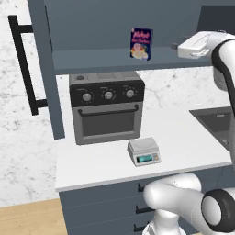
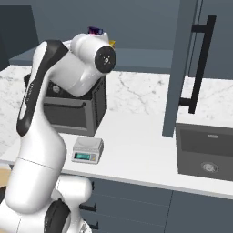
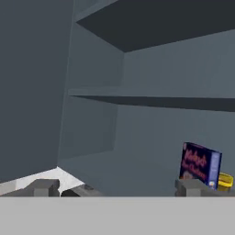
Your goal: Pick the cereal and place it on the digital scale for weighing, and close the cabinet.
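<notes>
Leftmost, the cabinet (image 1: 46, 69) door stands swung open beside the toaster oven (image 1: 107, 108). Just right of the oven's front corner, on the counter (image 1: 193, 142), sits the digital scale (image 1: 144, 152). Above the oven, the cereal (image 1: 141, 43) stands upright on the cabinet's lower shelf, a tiny yellow object (image 3: 225, 180) touching or just beside it. Further right, level with that shelf, the gripper (image 3: 114, 188) faces in, fingers spread wide, holding nothing. Being a small cardboard box, the cereal is probably light and easily crushed; gripping its two broad faces gently looks safest.
</notes>
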{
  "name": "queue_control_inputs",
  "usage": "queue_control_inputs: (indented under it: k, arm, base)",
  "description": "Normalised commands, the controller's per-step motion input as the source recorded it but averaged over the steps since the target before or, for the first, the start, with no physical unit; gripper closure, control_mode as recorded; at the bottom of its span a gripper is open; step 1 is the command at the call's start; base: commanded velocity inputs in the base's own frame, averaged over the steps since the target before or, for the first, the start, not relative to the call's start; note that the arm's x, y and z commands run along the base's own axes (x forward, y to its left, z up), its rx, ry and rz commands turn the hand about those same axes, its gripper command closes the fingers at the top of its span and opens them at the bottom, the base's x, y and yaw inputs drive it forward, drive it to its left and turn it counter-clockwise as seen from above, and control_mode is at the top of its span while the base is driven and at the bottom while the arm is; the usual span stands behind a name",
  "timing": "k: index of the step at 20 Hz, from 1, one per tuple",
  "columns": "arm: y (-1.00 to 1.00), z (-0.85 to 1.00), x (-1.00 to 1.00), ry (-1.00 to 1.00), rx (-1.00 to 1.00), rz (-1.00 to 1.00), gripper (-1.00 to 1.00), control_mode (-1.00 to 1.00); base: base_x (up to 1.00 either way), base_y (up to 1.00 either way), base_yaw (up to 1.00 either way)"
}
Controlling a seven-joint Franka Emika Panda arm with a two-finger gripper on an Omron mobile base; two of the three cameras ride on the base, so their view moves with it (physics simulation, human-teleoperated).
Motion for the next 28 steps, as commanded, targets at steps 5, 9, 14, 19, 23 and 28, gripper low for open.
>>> queue_control_inputs:
  k: [5,9,14,19,23,28]
  arm:
    - [0.0,0.0,0.29,0.0,0.0,0.06,-1.0,-1.0]
    - [-0.01,0.0,0.34,0.0,0.0,0.04,-1.0,-1.0]
    - [-0.34,0.0,0.05,0.0,0.01,0.02,-1.0,-1.0]
    - [-0.57,0.0,0.01,0.02,0.03,0.0,-1.0,-1.0]
    - [-0.42,0.0,0.29,0.08,0.01,0.0,-1.0,-1.0]
    - [-0.35,0.01,0.3,0.06,0.01,0.0,-1.0,-1.0]
  base:
    - [0.0,0.0,0.0]
    - [0.0,0.0,0.0]
    - [0.0,0.0,0.0]
    - [0.0,0.0,0.0]
    - [0.0,0.0,0.0]
    - [0.0,0.0,0.0]
